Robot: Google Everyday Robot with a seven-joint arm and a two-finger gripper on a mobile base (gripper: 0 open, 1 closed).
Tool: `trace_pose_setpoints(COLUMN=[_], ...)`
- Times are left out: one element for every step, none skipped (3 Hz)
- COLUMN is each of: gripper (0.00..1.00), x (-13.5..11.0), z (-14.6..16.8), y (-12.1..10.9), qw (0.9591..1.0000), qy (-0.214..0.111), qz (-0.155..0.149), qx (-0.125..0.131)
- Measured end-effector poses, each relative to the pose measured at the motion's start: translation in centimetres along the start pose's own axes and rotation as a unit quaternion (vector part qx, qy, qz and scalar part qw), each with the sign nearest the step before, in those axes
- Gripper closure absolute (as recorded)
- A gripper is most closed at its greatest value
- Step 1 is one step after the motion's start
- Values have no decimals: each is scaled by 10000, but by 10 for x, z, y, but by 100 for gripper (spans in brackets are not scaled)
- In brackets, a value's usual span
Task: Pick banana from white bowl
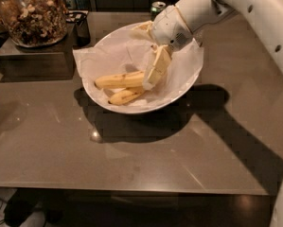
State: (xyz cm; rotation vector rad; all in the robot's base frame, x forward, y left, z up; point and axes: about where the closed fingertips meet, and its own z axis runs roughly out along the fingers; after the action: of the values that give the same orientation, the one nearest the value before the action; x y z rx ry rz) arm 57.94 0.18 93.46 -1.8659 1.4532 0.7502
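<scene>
One tool (153,75) hangs inside the white bowl (145,110), at the right end of the banana (118,81). It is fully open and holds nothing. The banana's long axis runs leftward from the tool.

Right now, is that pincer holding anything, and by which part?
No, nothing: the pincer is at the right end of the banana, inside the white bowl.
</scene>
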Motion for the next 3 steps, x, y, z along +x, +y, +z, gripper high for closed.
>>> trace_pose_setpoints(gripper=[0,0,19], x=[13,29,29], z=[33,54,55], y=[-6,-4,-3], qw=[9991,9979,9979], qy=[-175,-29,-29], qz=[94,294,295], qx=[-371,-573,-575])
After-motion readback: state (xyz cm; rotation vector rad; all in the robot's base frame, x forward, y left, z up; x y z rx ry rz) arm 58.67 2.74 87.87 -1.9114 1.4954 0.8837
